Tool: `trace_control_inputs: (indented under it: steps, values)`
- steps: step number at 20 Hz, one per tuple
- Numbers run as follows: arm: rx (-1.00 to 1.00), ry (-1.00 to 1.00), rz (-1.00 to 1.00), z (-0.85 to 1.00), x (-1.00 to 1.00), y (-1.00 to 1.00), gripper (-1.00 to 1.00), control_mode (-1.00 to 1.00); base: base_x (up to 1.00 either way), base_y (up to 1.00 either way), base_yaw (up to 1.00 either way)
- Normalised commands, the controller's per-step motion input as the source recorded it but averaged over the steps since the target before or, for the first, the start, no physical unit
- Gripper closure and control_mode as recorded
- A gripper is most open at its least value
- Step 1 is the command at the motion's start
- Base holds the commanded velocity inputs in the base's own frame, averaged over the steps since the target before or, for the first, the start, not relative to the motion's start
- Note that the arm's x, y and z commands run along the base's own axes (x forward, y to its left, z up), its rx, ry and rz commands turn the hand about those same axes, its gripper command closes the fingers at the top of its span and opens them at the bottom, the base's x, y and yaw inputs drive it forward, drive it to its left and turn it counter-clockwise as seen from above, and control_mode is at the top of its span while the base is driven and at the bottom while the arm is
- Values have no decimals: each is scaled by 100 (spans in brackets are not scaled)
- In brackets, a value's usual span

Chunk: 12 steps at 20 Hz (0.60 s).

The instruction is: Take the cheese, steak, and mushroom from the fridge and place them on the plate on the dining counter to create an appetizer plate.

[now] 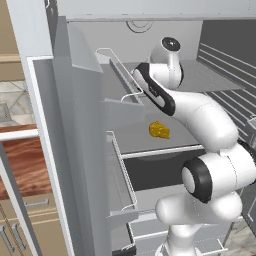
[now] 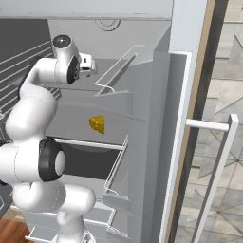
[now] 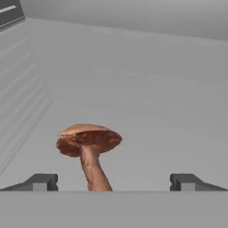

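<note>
The arm is reaching deep into the open fridge (image 1: 75,125), elbow folded low and the forearm climbing up toward an upper shelf. In the hand view the hand (image 3: 113,182) is spread wide — two dark fingertips (image 3: 42,181) standing well apart at the bottom of the picture, nothing between them gripped. Right there, between the tips and a little left of centre, is the mushroom (image 3: 89,147): brown-red cap tilted slightly, a long stalk running down toward the near edge of the view. It sits on a plain grey shelf (image 3: 156,111), with ribbed grey wall on the left. Whether either fingertip touches the stalk I can't tell; both look clear of it.

One shelf lower lies the cheese (image 1: 159,130) — a yellow-orange wedge, alone on the grey shelf near its front edge, in the left base view just left of the arm's white upper link. The right base view shows the same wedge (image 2: 97,124) to the right of the arm, with the wrist above it and farther in. The fridge door (image 2: 156,142) stands swung open on the right of that view, its wire racks facing inward, the long bar handle (image 2: 216,166) on the far right.
</note>
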Motion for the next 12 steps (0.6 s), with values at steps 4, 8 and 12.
trace_control_inputs:
  steps: [4, 8, 12]
  values:
    - [0, 0, 1, -15, 52, 1, -100, -100, 0, 0, 0]
    - [-1, 0, 0, -17, 42, 12, -100, -100, 0, 0, 0]
    - [-8, 0, 0, -53, 4, 28, 100, -100, 0, 0, 0]
